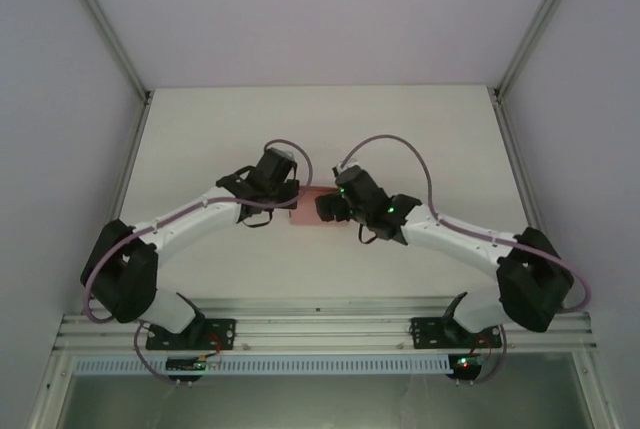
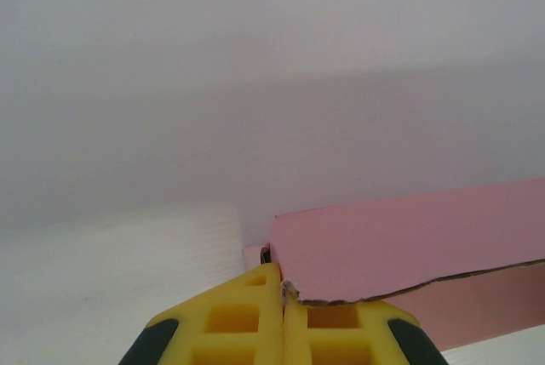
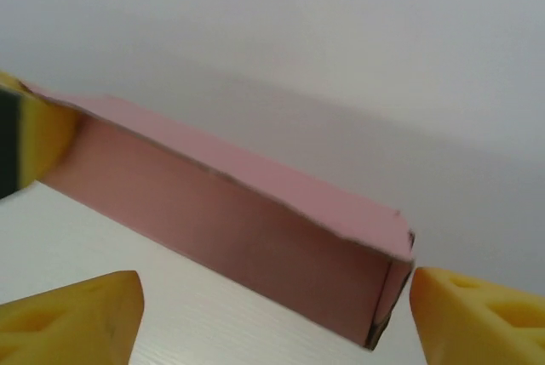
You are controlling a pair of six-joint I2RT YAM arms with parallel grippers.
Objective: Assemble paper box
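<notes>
The paper box (image 3: 230,212) lies on its long side mid-counter (image 1: 320,129), between the arms. The left tool (image 2: 283,278) is pinched tight on one corner edge, and the right tool (image 3: 274,297) is spread wide, facing the long wall. I'd hold that corner firm and close the right gently so nothing buckles. Both arms reach in low, elbows out.

From above you see just a bit of the paper box (image 1: 307,211); the left gripper (image 1: 293,202) and right gripper (image 1: 327,207) hide its ends. The left wrist view cuts off its right part.
</notes>
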